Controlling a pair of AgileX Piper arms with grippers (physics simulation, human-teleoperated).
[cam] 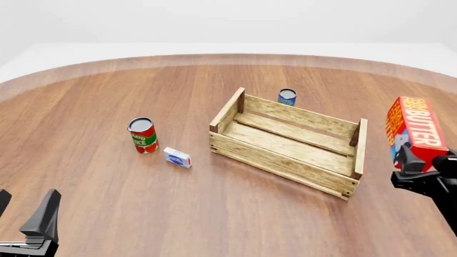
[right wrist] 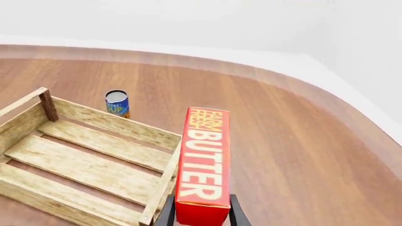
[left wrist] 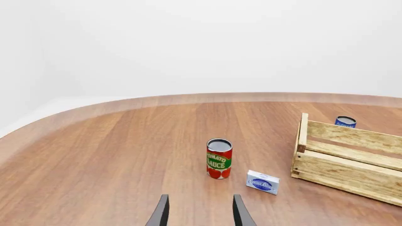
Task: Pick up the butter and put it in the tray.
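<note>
Nearest us, the right tool (cam: 421,163) is clamped on the butter (cam: 414,130) — we see the carton lifted off the surface (cam: 107,176), held level, gripped at its near end with most of its length sticking out forward beyond the fingers. In the right wrist view the fingers (right wrist: 237,215) sit flat on the two long side faces, red "BUTTER" face toward the camera.

Handling, our read: a stiff cardboard box, light, flat-sided, so the pads get good purchase. Smooth print could be a bit slippery, and holding it at one end means the long free end may swing or pivot if moved fast. A hold nearer mid-length would be steadier, but this one looks adequate.

The left tool (cam: 25,217) sits low at the near left, jaws spread wide, holding nothing — idle.

Further out, the tray (cam: 286,160) lies just beside the butter, to its left, open top, nothing in it. The carton is not yet over it; we judge the carry is the step in hand.

Left of the tray: a small white-and-blue box (cam: 177,157), then a tomato sauce can (cam: 143,135), upright. Farthest, a blue can (cam: 287,97) stands just behind the tray's far wall.
</note>
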